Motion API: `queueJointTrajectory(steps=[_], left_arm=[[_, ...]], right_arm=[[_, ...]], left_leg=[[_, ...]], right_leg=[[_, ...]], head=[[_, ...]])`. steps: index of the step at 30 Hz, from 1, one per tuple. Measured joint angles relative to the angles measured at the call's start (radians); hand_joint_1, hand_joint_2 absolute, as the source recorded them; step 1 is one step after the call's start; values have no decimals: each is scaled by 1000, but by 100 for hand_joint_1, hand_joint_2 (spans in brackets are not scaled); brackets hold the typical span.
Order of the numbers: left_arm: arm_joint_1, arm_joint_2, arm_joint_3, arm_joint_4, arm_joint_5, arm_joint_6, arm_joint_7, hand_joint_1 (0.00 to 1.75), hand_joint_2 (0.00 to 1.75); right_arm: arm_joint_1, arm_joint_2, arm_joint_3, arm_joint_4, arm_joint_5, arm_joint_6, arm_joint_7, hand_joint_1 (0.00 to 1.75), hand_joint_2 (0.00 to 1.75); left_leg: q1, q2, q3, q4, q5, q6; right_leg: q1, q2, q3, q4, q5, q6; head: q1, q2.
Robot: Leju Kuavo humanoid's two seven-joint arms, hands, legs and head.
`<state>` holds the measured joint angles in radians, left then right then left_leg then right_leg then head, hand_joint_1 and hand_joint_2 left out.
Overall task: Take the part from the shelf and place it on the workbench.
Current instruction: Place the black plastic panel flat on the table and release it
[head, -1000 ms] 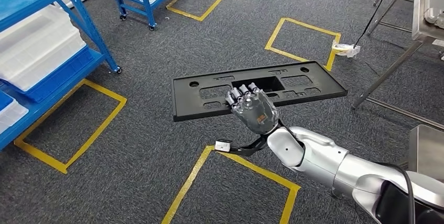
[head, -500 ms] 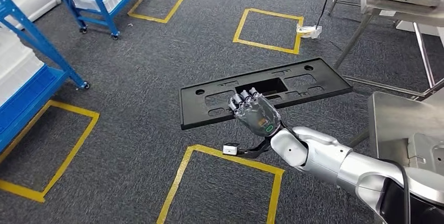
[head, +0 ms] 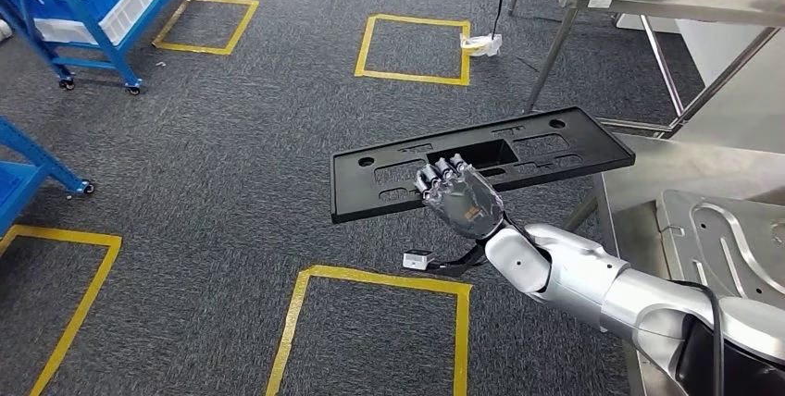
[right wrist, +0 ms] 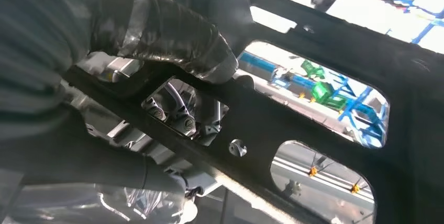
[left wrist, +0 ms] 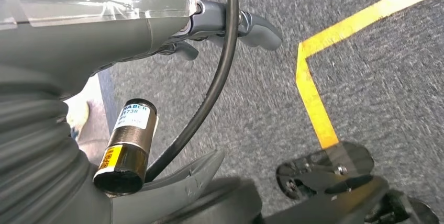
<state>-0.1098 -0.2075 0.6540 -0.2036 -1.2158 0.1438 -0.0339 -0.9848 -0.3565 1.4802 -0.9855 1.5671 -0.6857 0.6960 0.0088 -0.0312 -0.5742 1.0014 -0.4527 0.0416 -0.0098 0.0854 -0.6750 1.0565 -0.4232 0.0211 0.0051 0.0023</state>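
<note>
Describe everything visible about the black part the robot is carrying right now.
The black part is a long, flat rectangular panel, plastic by its matte look, with a large central opening, several slot cutouts and round holes near its ends. It is carried roughly level above the grey carpet, its far end over the metal workbench. The right hand grips its near edge.

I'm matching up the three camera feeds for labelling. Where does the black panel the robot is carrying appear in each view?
Head view: the black panel lies flat at centre, held by the right hand over the carpet.
Left wrist view: not in it.
Right wrist view: the panel runs across the picture from below, its cut-outs showing light.
Shared landmark: the right hand, gripping the panel's near edge in both views that show the panel.
</note>
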Motion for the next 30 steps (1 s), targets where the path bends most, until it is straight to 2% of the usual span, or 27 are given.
queueJointTrajectory(steps=[2, 3, 4, 5, 6, 7, 8, 10, 11, 13, 15, 16, 18, 19, 20, 21, 22, 24, 25, 26, 27, 28, 29, 30], left_arm=[[-3, 0, -2, 0, -1, -2, 2, 0, 175], [-5, 0, -3, 0, -2, -3, 3, 0, 175], [-5, 0, -5, 0, -2, -4, 5, 0, 175], [-6, 0, -6, 0, -2, -4, 6, 0, 175], [-6, 0, -7, 0, -3, -5, 7, 0, 175], [-6, -1, -9, 0, -4, -5, 9, 0, 175], [-6, 0, -10, 0, -6, -6, 11, 0, 175], [-7, 0, -12, 0, -11, -7, 15, 0, 175], [-8, 0, -13, 0, -12, -7, 16, 0, 175], [-9, 1, -15, 0, -14, -7, 16, 0, 175], [-12, 1, -17, 0, -14, -7, 16, 0, 175], [-14, 1, -17, 0, -14, -8, 16, 0, 175], [-13, 1, -17, 0, -17, -12, 19, 0, 175], [-13, 1, -18, 0, -19, -15, 21, 0, 175], [-14, 1, -19, 0, -23, -18, 23, 0, 175], [-15, 1, -21, 0, -26, -20, 25, 0, 175], [-17, 1, -23, 0, -28, -22, 26, 0, 175], [-16, 2, -26, 0, -30, -23, 28, 0, 175], [-16, 3, -27, 0, -31, -23, 29, 0, 175], [-17, 3, -28, 0, -31, -23, 29, 0, 175], [-17, 3, -29, 0, -31, -23, 29, 0, 175], [-18, 3, -31, 0, -31, -23, 29, 0, 175], [-18, 3, -32, 0, -31, -24, 30, 0, 175], [-18, 2, -33, 0, -31, -24, 29, 0, 175]], right_arm=[[-7, -5, 0, 0, 0, 2, 0, 175, 175], [-9, -6, 1, 1, 0, 3, -2, 175, 175], [-9, -7, 1, 1, 0, 5, -4, 175, 175], [-8, -9, 1, 2, 0, 6, -6, 175, 175], [-8, -12, 1, 2, 0, 7, -7, 175, 175], [-8, -15, 1, 3, 0, 6, -6, 175, 175], [-9, -18, 1, 3, 0, 6, -4, 175, 175], [-10, -21, 0, 3, 0, 6, 0, 175, 175], [-10, -23, 0, 4, 0, 6, 2, 175, 175], [-10, -29, 0, 3, 0, 9, 3, 175, 175], [-11, -34, -2, 1, 0, 11, 3, 175, 175], [-13, -35, -3, 0, 0, 11, 3, 175, 175], [-15, -37, -5, -3, 0, 12, 3, 175, 175], [-16, -38, -6, -6, 0, 12, 3, 175, 175], [-15, -39, -7, -8, 0, 13, 3, 175, 175], [-15, -41, -9, -10, 0, 13, 3, 175, 175], [-16, -42, -12, -13, 0, 13, 3, 175, 175], [-17, -44, -20, -19, 0, 13, 3, 175, 175], [-18, -45, -23, -21, 0, 13, 3, 175, 175], [-18, -47, -26, -23, 0, 13, 3, 175, 175], [-17, -50, -27, -24, 0, 13, 3, 175, 175], [-17, -54, -28, -24, 0, 13, 3, 175, 175], [-16, -58, -29, -25, 0, 13, 3, 175, 175], [-16, -62, -29, -26, 0, 13, 3, 175, 175]], left_leg=[[-1, 23, 5, -10, 5, 6], [-2, 34, 5, -10, 5, 8], [-2, 45, 4, -9, 4, 8], [-2, 57, 4, -8, 3, 7], [-2, 67, 5, -6, 0, 5], [-1, 77, 5, -3, -3, 1], [-1, 87, 5, 2, -8, -3], [-5, 102, 4, 13, -17, -14], [-7, 109, 3, 16, -20, -19], [-8, 122, 6, 18, -25, -28], [-3, 105, -1, 41, -47, -37], [0, 85, -18, 81, -72, -40], [2, 50, -79, 212, -137, -41], [2, 43, -111, 277, -159, -40], [2, 41, -130, 312, -162, -38], [2, 39, -131, 310, -145, -34], [1, 35, -114, 268, -111, -30], [2, -6, -56, 131, -38, -20], [3, -27, -33, 76, -19, -18], [2, -43, -21, 46, -12, -17], [1, -46, -17, 37, -15, -17], [0, -36, -15, 30, -13, -15], [1, -25, -13, 24, -9, -10], [2, -13, -10, 15, -3, -4]], right_leg=[[1, -55, -44, 98, -56, 8], [-2, -68, -73, 161, -84, 13], [-6, -73, -95, 210, -100, 17], [-10, -76, -103, 231, -100, 21], [-14, -81, -92, 213, -83, 25], [-17, -90, -60, 158, -53, 28], [-17, -110, -23, 89, -29, 30], [-11, -136, 28, -8, -2, 22], [-7, -139, 33, -20, -4, 16], [-4, -119, 31, -18, -2, 0], [-6, -103, 32, -21, 0, -13], [-7, -95, 34, -23, 2, -20], [-5, -77, 34, -24, 2, -28], [-3, -66, 34, -24, 3, -30], [-1, -54, 34, -23, 3, -31], [1, -42, 35, -22, 3, -31], [1, -29, 36, -22, 3, -31], [1, -5, 36, -19, 3, -29], [-1, 6, 32, -17, 4, -25], [-3, 17, 27, -17, 7, -19], [-6, 27, 23, -18, 11, -12], [-8, 38, 19, -22, 15, -4], [-9, 36, 16, -22, 15, 1], [-7, 20, 9, -10, 5, 5]], head=[[1, 0], [1, 0], [1, 0], [1, 0], [1, 0], [1, 0], [1, 0], [1, 0], [1, 0], [0, 0], [0, 0], [0, 0], [0, 0], [0, 0], [0, 0], [0, 0], [0, 0], [0, 0], [0, 0], [0, 0], [0, 0], [0, 0], [1, 0], [1, 0]])
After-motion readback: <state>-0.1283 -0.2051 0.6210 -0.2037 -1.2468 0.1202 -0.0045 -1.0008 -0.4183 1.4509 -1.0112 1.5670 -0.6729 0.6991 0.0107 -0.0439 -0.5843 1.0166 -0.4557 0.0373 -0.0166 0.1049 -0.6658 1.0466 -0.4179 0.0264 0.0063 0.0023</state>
